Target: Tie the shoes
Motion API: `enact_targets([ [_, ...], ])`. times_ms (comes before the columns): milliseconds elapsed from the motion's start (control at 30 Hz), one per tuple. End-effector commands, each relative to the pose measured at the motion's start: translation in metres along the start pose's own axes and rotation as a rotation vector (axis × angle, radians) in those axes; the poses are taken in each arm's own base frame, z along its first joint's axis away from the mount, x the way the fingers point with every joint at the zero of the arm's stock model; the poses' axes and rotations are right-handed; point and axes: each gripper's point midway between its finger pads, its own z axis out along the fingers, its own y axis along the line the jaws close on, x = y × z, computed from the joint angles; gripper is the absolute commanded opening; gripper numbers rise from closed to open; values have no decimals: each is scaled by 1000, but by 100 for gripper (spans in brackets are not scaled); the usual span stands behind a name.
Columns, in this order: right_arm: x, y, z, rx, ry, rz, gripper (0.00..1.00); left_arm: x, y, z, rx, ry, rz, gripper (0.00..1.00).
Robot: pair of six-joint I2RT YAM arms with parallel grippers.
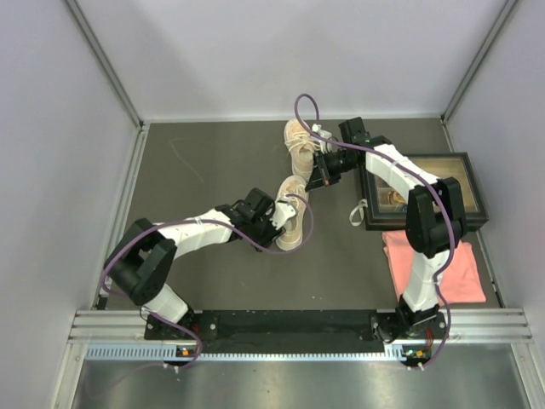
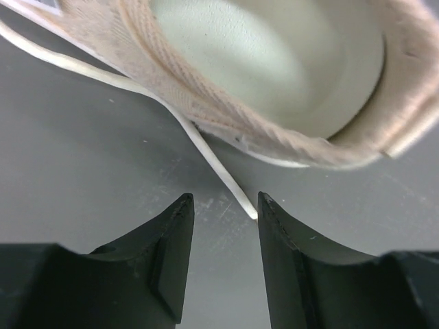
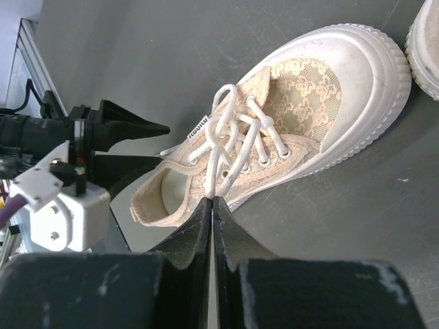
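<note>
Two beige sneakers lie mid-table: the far shoe (image 1: 298, 139) and the near shoe (image 1: 292, 217). In the right wrist view the near shoe (image 3: 295, 103) shows its white laces partly knotted. My right gripper (image 3: 212, 200) is shut on a white lace loop (image 3: 221, 161) that rises from the knot; it also shows in the top view (image 1: 315, 181). My left gripper (image 2: 223, 203) is open at the near shoe's heel opening (image 2: 274, 62). A loose lace end (image 2: 223, 179) lies on the table between its fingertips, not gripped. The left gripper also shows in the right wrist view (image 3: 134, 144).
A black-framed box (image 1: 464, 187) lies at the right, under the right arm. A pink cloth (image 1: 434, 266) lies in front of it. A white cord (image 1: 358, 213) lies by the frame's left edge. The far shoe's heel (image 3: 426, 48) is at the right wrist view's corner.
</note>
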Motion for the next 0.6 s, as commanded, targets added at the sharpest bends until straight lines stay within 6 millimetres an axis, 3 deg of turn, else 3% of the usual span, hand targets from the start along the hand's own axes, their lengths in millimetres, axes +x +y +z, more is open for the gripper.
enact_targets([
  [0,-14,15,-9,-17,-47,-66,0,-16,6,7,-35,-48,-33,47],
  [300,-14,13,-8,-13,-44,-60,0,35,-3,21,5,107,6,33],
  [533,-14,12,-8,-11,-44,-57,0,49,4,20,-37,171,15,0],
  [567,-13,12,-7,-13,-41,-52,0,49,6,20,-46,174,15,0],
])
